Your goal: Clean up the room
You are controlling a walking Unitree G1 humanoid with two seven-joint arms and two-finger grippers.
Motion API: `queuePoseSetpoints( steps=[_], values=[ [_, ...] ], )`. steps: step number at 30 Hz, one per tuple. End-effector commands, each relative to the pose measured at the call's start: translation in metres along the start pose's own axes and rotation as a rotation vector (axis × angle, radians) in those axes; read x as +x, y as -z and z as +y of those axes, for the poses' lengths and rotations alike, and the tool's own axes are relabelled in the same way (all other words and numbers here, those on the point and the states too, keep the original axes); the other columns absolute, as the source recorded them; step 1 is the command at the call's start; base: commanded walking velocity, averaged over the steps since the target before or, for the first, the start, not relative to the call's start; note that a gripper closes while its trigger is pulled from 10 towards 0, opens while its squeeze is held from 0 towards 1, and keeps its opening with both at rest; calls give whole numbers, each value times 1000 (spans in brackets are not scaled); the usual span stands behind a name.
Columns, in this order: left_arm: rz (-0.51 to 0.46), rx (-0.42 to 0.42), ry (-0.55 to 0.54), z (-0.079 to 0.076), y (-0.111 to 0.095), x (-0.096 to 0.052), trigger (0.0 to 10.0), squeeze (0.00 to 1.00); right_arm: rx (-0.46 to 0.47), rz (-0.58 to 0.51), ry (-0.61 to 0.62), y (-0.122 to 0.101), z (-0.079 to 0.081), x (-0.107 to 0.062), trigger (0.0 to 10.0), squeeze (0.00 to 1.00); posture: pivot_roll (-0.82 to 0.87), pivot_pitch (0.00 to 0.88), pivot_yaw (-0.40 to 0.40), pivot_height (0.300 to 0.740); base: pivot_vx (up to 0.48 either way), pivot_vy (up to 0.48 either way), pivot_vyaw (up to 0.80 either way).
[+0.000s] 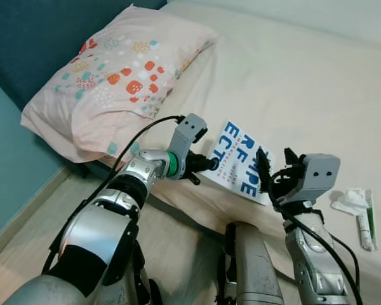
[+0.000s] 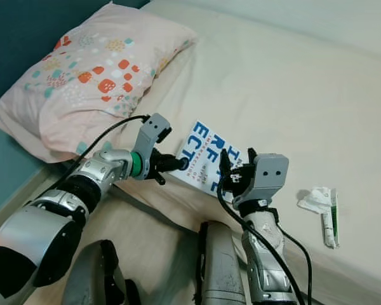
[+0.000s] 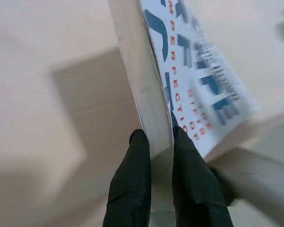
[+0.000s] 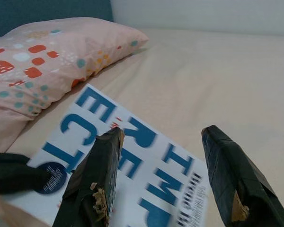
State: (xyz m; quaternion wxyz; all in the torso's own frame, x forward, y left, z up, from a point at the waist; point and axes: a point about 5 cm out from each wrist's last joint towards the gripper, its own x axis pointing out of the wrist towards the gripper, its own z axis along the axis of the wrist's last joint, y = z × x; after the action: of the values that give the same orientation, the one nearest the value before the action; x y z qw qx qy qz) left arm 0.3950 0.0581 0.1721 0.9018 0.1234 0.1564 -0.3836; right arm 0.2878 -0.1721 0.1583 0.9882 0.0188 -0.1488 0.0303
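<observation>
Left wrist view — left gripper (image 3: 161, 137) pinches book (image 3: 199, 80) edge; right gripper (image 4: 163, 142) wide above it.

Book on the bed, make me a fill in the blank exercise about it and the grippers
1. The left gripper is shut on the ____.
2. The right gripper's jaws stand ____ above the book.
3. The pillow lies on the robot's ____ of the book.

Missing words: book; open; left

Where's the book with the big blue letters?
The book lies at the bed's near edge, pinched by the left gripper, right of the pillow.
</observation>
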Motion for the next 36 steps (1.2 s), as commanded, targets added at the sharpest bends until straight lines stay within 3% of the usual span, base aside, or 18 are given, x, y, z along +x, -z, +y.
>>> queuePoseSetpoints(
  steps=[1,10,17,18,19,20,24,25,28,29,31,32,34,35,36],
  values=[
    [25,78,-79,10,-1,-4,10000,0,7,28,14,6,-2,-4,10000,0,-131,240,96,561,0,0,0],
    [41,282,-281,33,-24,-16,10000,0,12,26,15,6,0,-4,10000,0,-131,242,100,561,0,0,0],
    [57,379,-349,34,-27,-15,10000,0,14,27,15,6,0,-4,10000,0,-132,240,101,561,0,0,0],
    [58,404,-350,32,-26,-14,10000,855,14,26,15,6,0,-4,10000,0,-132,240,101,561,0,0,0],
    [64,427,-354,31,-26,-13,10000,855,14,25,14,6,0,-4,10000,0,-132,240,101,561,0,0,0],
    [58,424,-355,30,-26,-12,10000,1000,15,24,14,6,1,-4,10000,0,-132,240,101,561,0,0,0],
    [42,438,-399,30,-27,-11,10000,1000,15,24,14,6,1,-3,10000,0,-133,239,101,561,0,0,0],
    [22,500,-471,32,-31,-12,10000,1000,15,23,15,6,0,-3,10000,0,-133,239,101,561,0,0,0],
    [13,539,-500,32,-33,-13,10000,1000,15,22,16,6,0,-3,10000,0,-133,239,101,561,0,0,0],
    [-28,559,-586,37,-40,-16,10000,0,16,22,16,6,0,-3,10000,0,-132,237,102,561,0,0,0],
    [-136,557,-761,46,-55,-26,10000,0,18,22,15,6,1,-2,10000,0,-130,236,102,561,0,0,0],
    [-136,557,-761,46,-55,-26,10000,0,18,22,15,6,1,-2,10000,0,-130,236,102,561,0,0,0],
    [-234,505,-874,53,-65,-36,10000,0,20,21,13,6,1,-2,10000,0,-128,234,103,561,0,0,0],
    [-275,442,-890,55,-68,-39,10000,0,21,20,12,6,2,-2,10000,0,-124,229,107,561,0,0,0],
    [-275,442,-890,55,-68,-39,10000,0,21,20,12,6,2,-2,10000,0,-124,229,107,561,0,0,0]
  ],
)
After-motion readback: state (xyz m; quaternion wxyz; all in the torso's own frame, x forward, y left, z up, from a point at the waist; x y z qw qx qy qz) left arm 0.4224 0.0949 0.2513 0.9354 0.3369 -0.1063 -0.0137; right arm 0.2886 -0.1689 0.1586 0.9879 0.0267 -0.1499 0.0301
